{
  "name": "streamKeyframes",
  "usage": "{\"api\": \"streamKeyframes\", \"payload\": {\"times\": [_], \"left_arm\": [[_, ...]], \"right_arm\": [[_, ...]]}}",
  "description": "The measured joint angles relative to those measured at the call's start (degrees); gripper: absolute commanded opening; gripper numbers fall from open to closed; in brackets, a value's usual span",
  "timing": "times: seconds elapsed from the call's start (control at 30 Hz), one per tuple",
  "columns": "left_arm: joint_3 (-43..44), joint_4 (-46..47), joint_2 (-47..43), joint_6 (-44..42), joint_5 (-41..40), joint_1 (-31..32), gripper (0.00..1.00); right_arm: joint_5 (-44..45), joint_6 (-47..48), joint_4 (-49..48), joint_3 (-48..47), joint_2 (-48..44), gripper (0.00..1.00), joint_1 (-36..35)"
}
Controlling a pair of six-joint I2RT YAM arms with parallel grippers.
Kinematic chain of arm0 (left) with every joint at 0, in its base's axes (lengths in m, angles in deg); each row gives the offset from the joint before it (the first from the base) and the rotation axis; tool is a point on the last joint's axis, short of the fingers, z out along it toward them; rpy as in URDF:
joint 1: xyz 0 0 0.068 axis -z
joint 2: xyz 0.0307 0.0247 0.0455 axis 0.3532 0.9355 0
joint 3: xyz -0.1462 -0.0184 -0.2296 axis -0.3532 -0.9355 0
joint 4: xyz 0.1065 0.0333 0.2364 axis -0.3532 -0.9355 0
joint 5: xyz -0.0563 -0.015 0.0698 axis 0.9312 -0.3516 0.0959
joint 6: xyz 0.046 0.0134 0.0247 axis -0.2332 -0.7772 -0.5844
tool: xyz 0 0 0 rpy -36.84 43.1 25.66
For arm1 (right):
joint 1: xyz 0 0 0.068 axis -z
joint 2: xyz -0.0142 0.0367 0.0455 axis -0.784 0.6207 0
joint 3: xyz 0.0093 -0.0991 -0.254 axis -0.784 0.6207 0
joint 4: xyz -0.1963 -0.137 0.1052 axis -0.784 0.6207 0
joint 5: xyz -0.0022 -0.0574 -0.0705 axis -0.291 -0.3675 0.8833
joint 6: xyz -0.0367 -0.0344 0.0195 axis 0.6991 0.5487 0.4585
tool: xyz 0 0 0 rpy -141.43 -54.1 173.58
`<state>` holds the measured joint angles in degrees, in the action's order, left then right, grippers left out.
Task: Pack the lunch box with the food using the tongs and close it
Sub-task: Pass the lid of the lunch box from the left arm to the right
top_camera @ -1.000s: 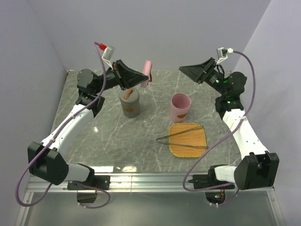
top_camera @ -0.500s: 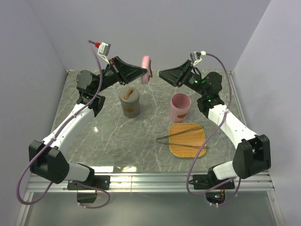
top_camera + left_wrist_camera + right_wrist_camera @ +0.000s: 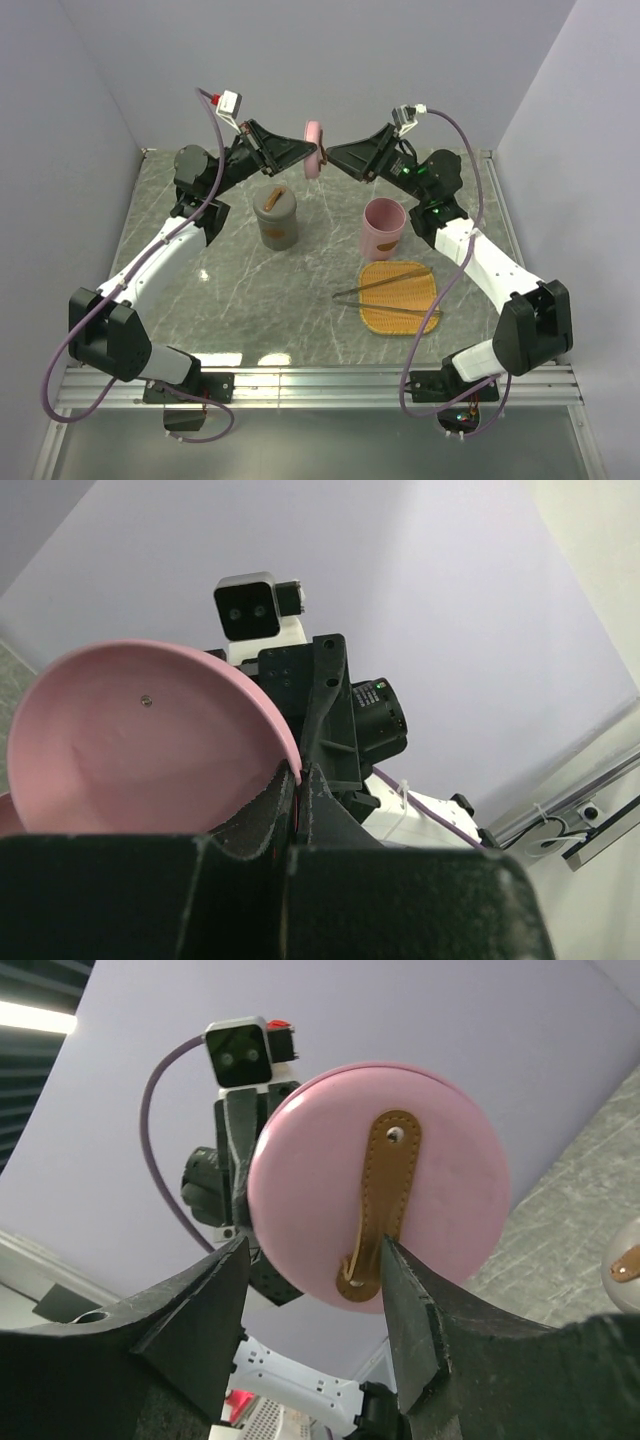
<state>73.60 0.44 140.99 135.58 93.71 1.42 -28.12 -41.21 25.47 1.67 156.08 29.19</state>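
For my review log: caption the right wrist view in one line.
Open right gripper flanks the brown strap of a pink lid held aloft by the left gripper.

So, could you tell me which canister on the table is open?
The pink canister, right of the grey one: its lid is off, held by the left gripper, while the grey one is lidded.

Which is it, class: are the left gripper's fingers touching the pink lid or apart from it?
Touching. In the left wrist view, the left gripper pinches the pink lid by its rim between its fingers, no gap showing.
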Motion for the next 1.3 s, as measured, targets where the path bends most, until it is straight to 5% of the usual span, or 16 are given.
{"api": "streamKeyframes", "payload": {"times": [0.77,1.03,1.3], "left_arm": [[0.0,-0.2,0.0,1.4,-0.8,0.3,0.00],[0.0,0.3,0.0,1.7,-1.0,0.3,0.00],[0.0,1.1,0.1,1.9,-1.0,0.3,0.00]], "right_arm": [[4.9,-1.2,1.2,-0.2,2.0,0.50,-2.0],[6.0,-0.8,1.0,0.4,2.0,0.33,-2.2],[6.4,-1.3,0.1,0.7,2.0,0.00,-2.2]]}}
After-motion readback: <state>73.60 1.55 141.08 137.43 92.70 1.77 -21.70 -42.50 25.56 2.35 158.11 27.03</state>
